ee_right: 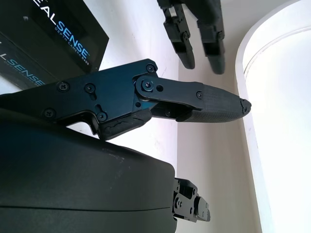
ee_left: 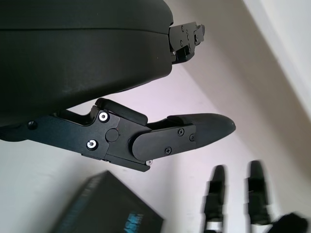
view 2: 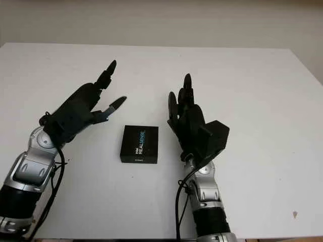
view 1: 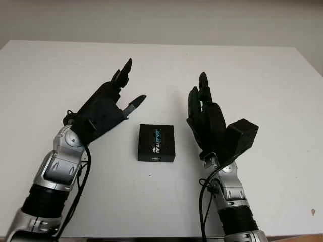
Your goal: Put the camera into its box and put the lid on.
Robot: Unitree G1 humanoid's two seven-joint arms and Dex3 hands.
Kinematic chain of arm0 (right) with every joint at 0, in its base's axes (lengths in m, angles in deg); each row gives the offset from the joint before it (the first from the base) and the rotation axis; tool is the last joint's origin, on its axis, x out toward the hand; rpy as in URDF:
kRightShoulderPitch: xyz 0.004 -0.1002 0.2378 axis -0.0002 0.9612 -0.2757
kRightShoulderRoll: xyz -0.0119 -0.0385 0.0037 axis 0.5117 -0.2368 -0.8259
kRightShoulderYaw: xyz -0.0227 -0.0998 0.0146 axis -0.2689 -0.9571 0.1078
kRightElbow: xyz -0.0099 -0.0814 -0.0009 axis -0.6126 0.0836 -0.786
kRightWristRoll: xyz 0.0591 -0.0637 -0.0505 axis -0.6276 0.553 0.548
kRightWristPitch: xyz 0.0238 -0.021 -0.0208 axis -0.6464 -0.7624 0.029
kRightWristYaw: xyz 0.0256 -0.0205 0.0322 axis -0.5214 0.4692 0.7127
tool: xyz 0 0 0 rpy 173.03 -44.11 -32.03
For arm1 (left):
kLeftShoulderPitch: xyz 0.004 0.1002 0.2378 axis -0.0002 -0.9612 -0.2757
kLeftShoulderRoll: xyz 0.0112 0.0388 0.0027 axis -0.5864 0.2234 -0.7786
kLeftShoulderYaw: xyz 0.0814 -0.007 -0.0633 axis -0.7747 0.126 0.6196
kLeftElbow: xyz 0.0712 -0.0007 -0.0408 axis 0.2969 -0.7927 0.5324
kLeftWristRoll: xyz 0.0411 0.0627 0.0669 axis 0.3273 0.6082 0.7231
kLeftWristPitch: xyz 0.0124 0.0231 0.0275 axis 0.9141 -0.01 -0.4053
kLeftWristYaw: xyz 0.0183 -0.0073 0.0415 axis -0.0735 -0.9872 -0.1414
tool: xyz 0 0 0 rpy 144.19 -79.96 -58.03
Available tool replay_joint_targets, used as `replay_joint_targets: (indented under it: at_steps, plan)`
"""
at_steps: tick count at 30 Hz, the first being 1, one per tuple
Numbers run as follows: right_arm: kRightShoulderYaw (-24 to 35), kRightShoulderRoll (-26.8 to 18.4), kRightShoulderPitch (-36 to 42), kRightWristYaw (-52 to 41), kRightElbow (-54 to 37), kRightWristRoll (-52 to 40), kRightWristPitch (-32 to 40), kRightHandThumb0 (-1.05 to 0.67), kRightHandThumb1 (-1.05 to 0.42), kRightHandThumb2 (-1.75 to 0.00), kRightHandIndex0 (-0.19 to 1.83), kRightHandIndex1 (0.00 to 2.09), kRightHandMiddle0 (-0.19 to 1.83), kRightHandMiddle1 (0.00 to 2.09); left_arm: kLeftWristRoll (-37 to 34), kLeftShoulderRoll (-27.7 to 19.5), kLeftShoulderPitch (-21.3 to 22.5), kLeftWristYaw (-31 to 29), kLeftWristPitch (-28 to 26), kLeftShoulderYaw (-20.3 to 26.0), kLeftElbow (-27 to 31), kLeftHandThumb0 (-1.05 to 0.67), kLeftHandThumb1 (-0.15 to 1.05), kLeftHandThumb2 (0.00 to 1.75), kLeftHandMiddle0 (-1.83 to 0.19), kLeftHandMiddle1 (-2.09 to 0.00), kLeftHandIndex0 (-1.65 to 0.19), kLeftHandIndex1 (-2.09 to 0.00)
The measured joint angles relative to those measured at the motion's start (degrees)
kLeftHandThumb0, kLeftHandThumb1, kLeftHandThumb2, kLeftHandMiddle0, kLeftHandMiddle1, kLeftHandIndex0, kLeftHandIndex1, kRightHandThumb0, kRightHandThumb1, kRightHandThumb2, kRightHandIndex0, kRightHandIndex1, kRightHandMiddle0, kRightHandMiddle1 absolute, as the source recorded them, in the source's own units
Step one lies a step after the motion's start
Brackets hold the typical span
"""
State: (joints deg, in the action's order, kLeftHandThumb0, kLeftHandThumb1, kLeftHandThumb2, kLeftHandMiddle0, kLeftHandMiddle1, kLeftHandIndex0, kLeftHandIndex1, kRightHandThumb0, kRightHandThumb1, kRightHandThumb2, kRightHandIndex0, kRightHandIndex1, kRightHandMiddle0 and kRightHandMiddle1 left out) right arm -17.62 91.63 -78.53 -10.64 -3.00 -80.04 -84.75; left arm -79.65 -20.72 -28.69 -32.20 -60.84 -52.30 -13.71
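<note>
A black box printed "Intel RealSense" lies flat with its lid on at the middle of the white table. My left hand hovers open just left of the box, palm turned toward it and holding nothing. On the other side my right hand is raised and open, fingers pointing away from me, a short gap from the box. A corner of the box appears in the left wrist view below the thumb, and its printed lid in the right wrist view. I see no camera outside the box.
A small brown speck marks the table near its front right corner. A pale wall rises behind the table's far edge.
</note>
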Motion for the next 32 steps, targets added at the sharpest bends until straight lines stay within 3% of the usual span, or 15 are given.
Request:
replay_joint_targets:
  at_steps: [4,7,10,15,22,32]
  plan:
    - [0.7,-0.4,0.4,-0.5,-0.3,-0.5,0.0,-0.71,-1.05,-0.55,-0.19,0.00,-0.19,0.00,-6.2,4.4,-0.7,1.8,5.7,3.7,-1.9,-0.65,1.05,0.67,0.19,0.00,0.19,0.00]
    - [1.6,-1.1,0.6,-0.3,-0.7,-0.5,0.0,-0.77,-1.05,-0.56,-0.19,0.00,-0.19,0.00,-11.8,7.3,-1.8,2.4,6.4,6.9,-2.8,-0.72,1.05,0.64,0.19,0.00,0.19,0.00]
    - [2.3,-1.8,0.7,1.5,-2.6,0.8,0.2,-0.80,-1.05,-0.57,-0.19,0.00,-0.19,0.00,-15.9,7.9,-3.5,1.8,7.4,10.0,-3.8,-0.74,1.05,0.64,0.19,0.00,0.19,0.00]
    - [2.8,-3.2,0.9,3.9,-5.8,3.3,1.2,-0.82,-1.05,-0.60,-0.19,0.00,-0.19,0.00,-20.5,8.0,-5.4,-0.7,14.4,14.1,-7.3,-0.77,1.05,0.57,0.19,0.00,0.19,0.00]
    - [3.4,-4.9,0.9,4.1,-6.8,4.0,2.9,-0.80,-1.05,-0.65,-0.19,0.00,-0.19,0.00,-18.4,6.9,-8.0,-1.0,22.7,15.5,-10.3,-0.75,1.05,0.61,0.19,0.00,0.19,0.00]
    - [4.1,-6.2,0.8,2.7,-6.8,3.8,4.2,-0.75,-1.05,-0.69,-0.19,0.00,-0.19,0.00,-16.0,8.4,-12.8,0.2,26.6,13.5,-10.3,-0.75,1.05,0.59,0.19,0.00,0.19,0.00]
